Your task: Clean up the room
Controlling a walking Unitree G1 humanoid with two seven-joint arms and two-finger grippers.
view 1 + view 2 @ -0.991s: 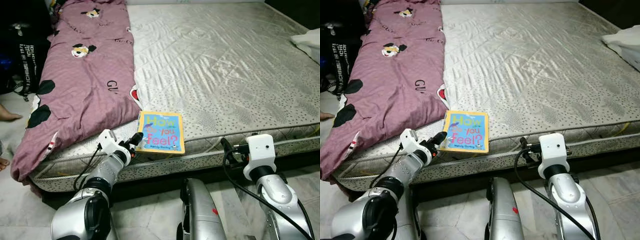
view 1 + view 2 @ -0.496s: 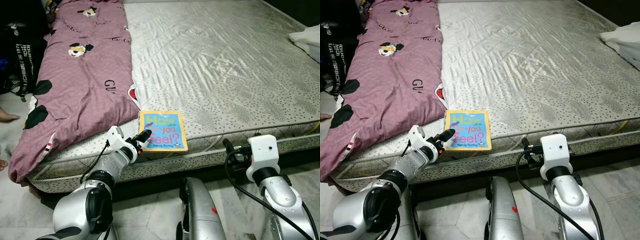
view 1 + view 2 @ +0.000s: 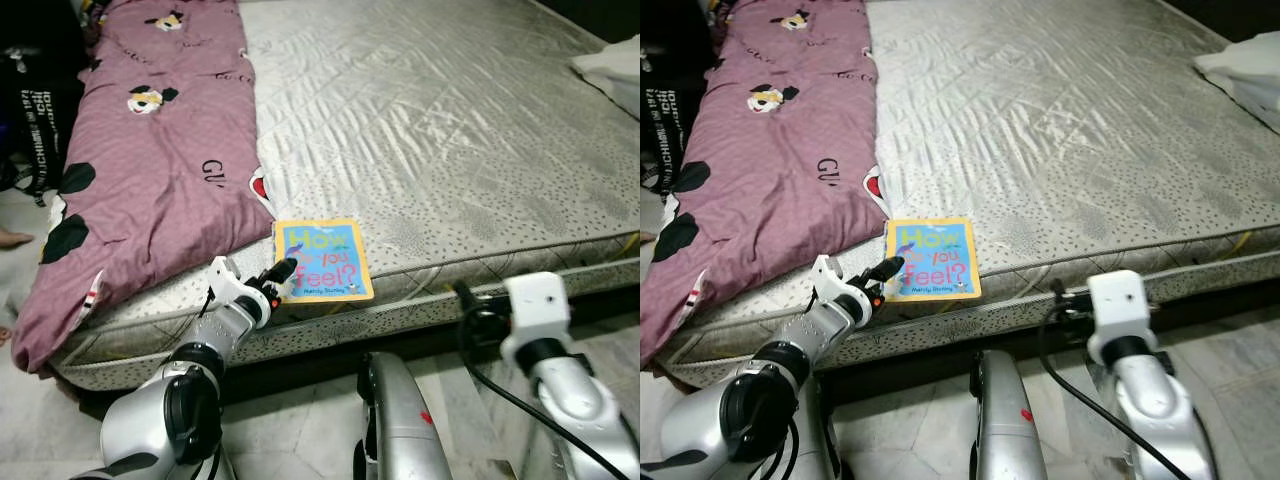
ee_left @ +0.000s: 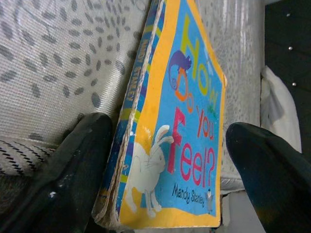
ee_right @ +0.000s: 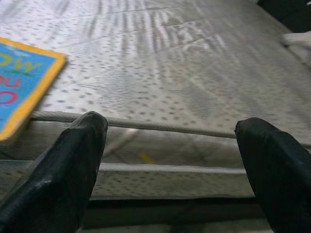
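From the left eye I count one book (image 3: pixel 321 260), one mattress (image 3: pixel 450 140), one purple quilt (image 3: pixel 150 150) and two grippers. The book lies flat at the near edge of the mattress, just beside the quilt's lower corner. Its long axis runs from 6 to 12 o'clock, title top toward 12, and its near short edge sits at the mattress rim. My left gripper (image 3: pixel 279 275) sits at the book's 7 o'clock corner, fingertips at the cover edge. A white cloth (image 3: pixel 612 72) lies at 2 o'clock on the far side of the mattress, and a black bag (image 3: pixel 35 110) stands at 10 o'clock beside the bed. A person's foot (image 3: pixel 14 238) shows on the floor at 9 o'clock.

From the right eye the same layout holds. My right gripper (image 3: pixel 1065 300) hangs below the mattress rim at 5 o'clock, well apart from the book. From here I cannot tell how its fingers stand.

In the left wrist view I see one book (image 4: pixel 175 131) and two black fingers (image 4: pixel 73 165) spread apart, one on either side of it. The finger on the spine side is just beside the worn page block; the other stands off the far edge. They are not clamped on it.

In the right wrist view the two fingers (image 5: pixel 68 170) are spread wide, nothing between them but the mattress edge (image 5: pixel 170 128). One corner of the book (image 5: pixel 24 87) shows at the side.
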